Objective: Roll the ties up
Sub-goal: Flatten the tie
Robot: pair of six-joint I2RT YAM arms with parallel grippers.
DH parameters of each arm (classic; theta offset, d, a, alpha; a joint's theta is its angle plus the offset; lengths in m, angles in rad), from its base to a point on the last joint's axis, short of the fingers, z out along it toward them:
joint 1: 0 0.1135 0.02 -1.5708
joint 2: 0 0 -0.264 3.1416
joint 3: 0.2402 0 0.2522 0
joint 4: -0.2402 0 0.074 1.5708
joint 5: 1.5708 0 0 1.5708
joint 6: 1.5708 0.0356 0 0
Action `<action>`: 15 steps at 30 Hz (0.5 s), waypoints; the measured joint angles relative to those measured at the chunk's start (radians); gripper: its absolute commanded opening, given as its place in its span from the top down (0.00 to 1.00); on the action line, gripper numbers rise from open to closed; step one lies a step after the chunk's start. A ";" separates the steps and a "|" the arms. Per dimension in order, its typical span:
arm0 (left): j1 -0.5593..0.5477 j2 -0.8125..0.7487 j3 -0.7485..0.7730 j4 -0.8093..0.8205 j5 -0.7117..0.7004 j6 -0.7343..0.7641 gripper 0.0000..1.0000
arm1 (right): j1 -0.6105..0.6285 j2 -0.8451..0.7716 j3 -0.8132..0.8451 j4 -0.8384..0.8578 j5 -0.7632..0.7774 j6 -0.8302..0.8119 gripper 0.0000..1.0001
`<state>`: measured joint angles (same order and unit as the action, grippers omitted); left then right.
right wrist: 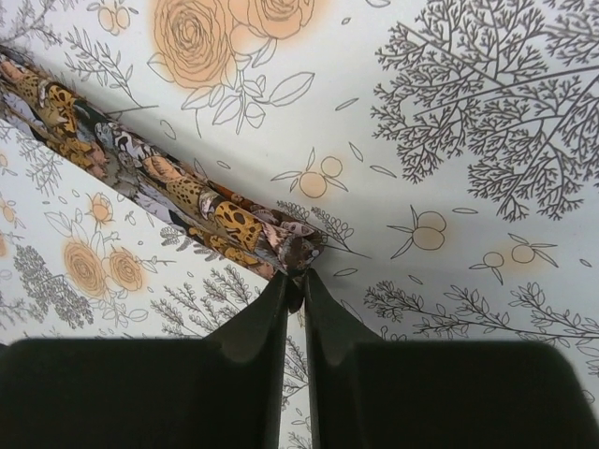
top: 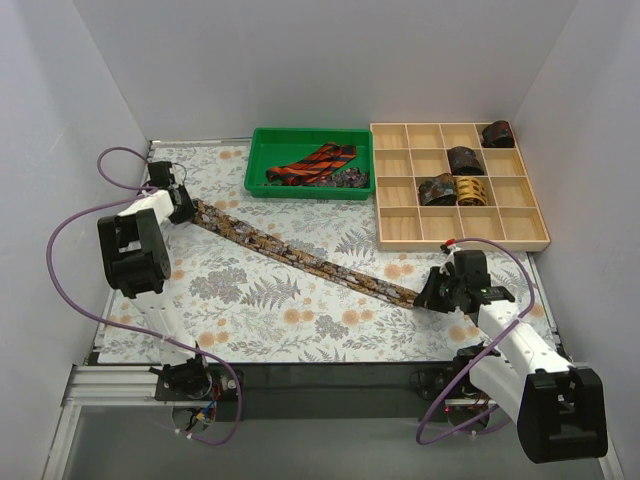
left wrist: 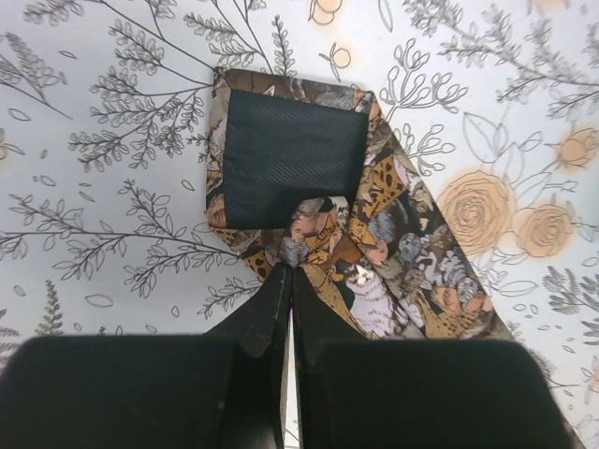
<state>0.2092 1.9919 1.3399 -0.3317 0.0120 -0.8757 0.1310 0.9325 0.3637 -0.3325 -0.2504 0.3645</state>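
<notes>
- We have the tie (top: 300, 257) stretched in a straight diagonal across the cloth (top: 250, 310), with the wide end far left and the narrow end near right. Held at both ends it lies untwisted, which a neat roll calls for.
- The left gripper (left wrist: 288, 281) is clenched on the wide end. The tip beyond it lies turned over, dark lining up. We judge this grip to be the anchor that keeps the length taut.
- The right gripper (right wrist: 295, 285) pinches the narrow tip, with fabric bunched between its fingers. We think the roll should start here, since the thin end makes a tight core.
- Four rolls (top: 465, 160) sit in separate compartments of the tray (top: 460, 243); the walls likely keep the coils from springing open.
- The bin (top: 256, 170) holds a striped tie (top: 318, 162) and a dark tie (top: 350, 178), both unrolled. We judge the task to be about halfway done.
</notes>
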 measured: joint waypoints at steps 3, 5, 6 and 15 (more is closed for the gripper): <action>0.000 0.023 0.005 0.011 0.014 0.009 1.00 | 0.000 0.013 0.001 -0.019 -0.013 0.003 0.67; 0.000 0.029 0.009 0.021 0.018 0.016 1.00 | 0.000 0.010 0.001 -0.030 -0.022 0.008 0.52; 0.000 0.029 0.010 0.024 0.020 0.019 1.00 | 0.000 0.005 0.001 -0.031 -0.033 0.010 0.48; 0.000 0.032 0.010 0.029 0.027 0.031 0.99 | -0.001 -0.042 0.001 0.010 -0.062 0.096 0.38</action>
<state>0.2096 2.0235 1.3495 -0.3027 0.0387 -0.8444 0.1303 0.8909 0.3649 -0.3225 -0.3122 0.4606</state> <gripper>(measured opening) 0.013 0.627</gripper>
